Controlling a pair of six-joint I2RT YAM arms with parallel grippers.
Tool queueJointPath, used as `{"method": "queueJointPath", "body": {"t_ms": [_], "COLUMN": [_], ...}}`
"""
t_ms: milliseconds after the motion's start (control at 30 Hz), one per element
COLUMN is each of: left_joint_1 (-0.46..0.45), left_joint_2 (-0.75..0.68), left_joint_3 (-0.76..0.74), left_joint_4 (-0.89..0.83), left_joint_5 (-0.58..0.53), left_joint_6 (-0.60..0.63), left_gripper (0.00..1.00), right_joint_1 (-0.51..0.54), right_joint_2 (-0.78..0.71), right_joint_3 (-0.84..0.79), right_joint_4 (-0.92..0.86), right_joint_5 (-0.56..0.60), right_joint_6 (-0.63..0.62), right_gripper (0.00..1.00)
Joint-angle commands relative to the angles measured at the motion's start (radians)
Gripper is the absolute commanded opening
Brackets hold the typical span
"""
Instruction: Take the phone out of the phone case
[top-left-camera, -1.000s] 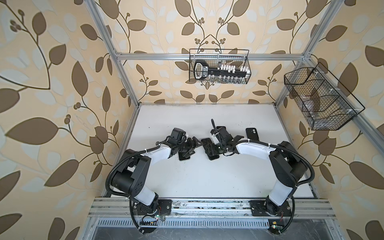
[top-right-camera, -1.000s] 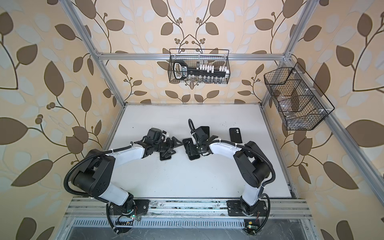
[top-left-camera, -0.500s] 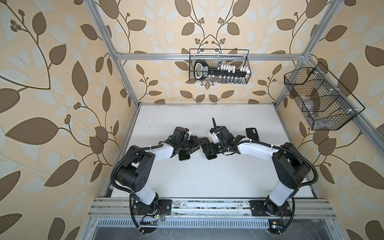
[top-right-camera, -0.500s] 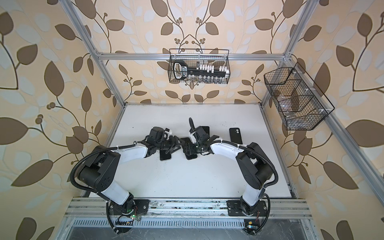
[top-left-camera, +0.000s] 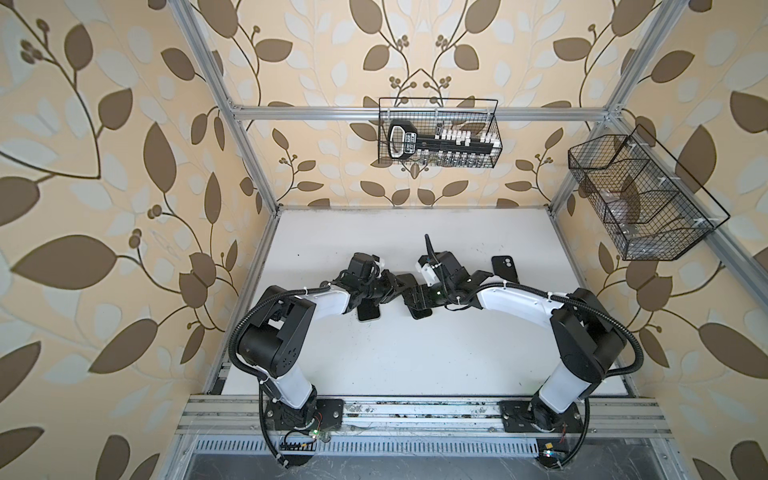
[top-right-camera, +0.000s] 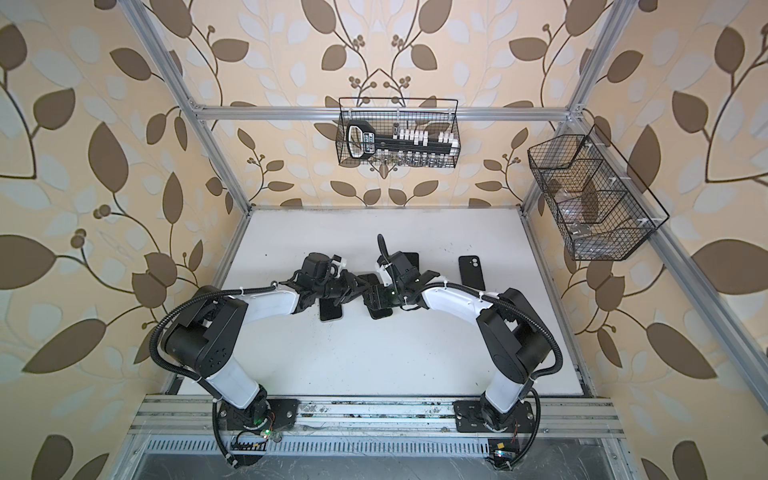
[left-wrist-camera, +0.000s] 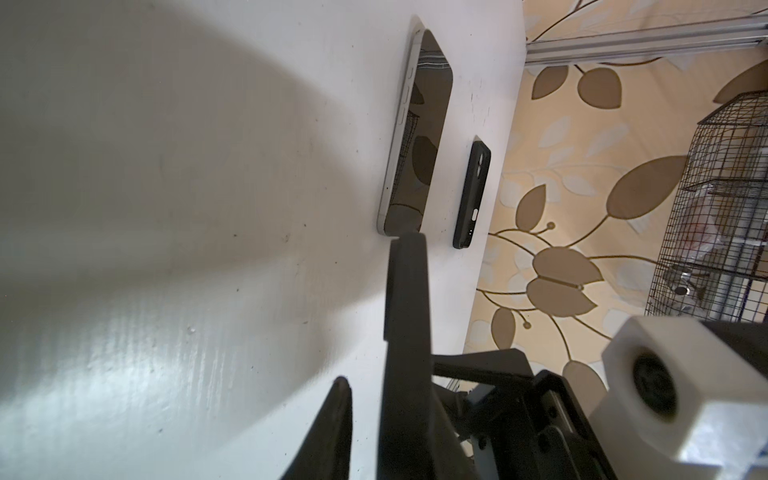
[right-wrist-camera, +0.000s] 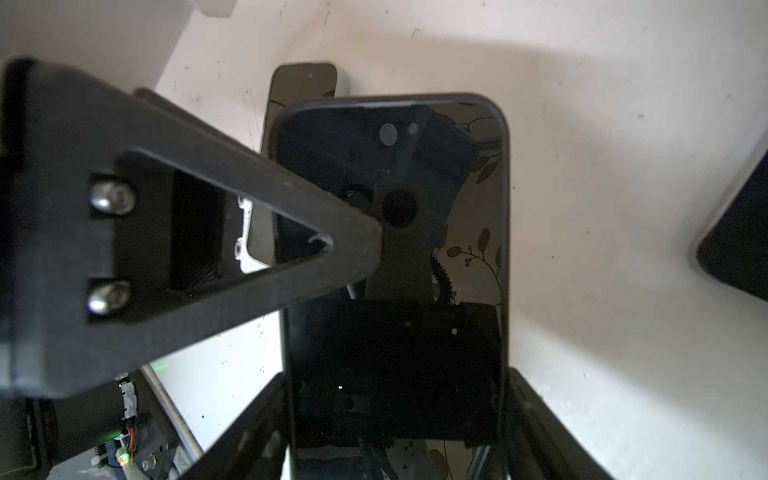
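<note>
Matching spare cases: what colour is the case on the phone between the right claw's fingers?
The case is black; clearest in the right wrist view.

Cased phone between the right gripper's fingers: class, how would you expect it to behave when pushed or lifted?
Probably stiff: the cased phone looks like a flat, straight slab, so it should slide, not roll. Its glossy screen shows clear reflections, so anything pressing there may slip. The dull case rim at its edges likely grips better.
</note>
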Motion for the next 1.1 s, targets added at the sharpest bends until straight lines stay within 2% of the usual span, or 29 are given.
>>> {"method": "queueJointPath", "body": {"t_ms": [0,167,233,667,800,1067], "left_joint_1": [-0.008,-0.01,-0.01,-0.01,-0.01,-0.01], "left_joint_2": [0.002,0.005,0.005,-0.015,-0.022,-0.042], "left_joint_3": [0.035,0.034,0.032,0.026,0.024,0.018], "left_joint_4": [0.051,0.062,0.069,0.082,0.083,0.099], "left_joint_5": [0.022,0.024,0.024,0.016,0.012,0.006], "left_joint_6": [0.001,-0.004,-0.008,-0.023,-0.027,-0.043], "left_gripper": [0.19,0.03,0.0,0.0,0.0,0.0], "right_joint_1": [0.003,0.004,0.005,0.005,0.006,0.006], "right_joint_2": [-0.04,-0.04,-0.041,-0.048,-0.054,-0.089], "right_joint_3": [-0.008,-0.007,-0.008,-0.011,-0.014,-0.03], "right_joint_4": [0.024,0.022,0.023,0.021,0.019,0.026], "right_joint_5": [-0.024,-0.03,-0.029,-0.019,-0.01,0.009], "right_joint_6": [0.003,0.003,0.003,-0.001,-0.003,-0.008], "right_gripper": [0.59,0.59,0.59,0.62,0.65,0.78]}}
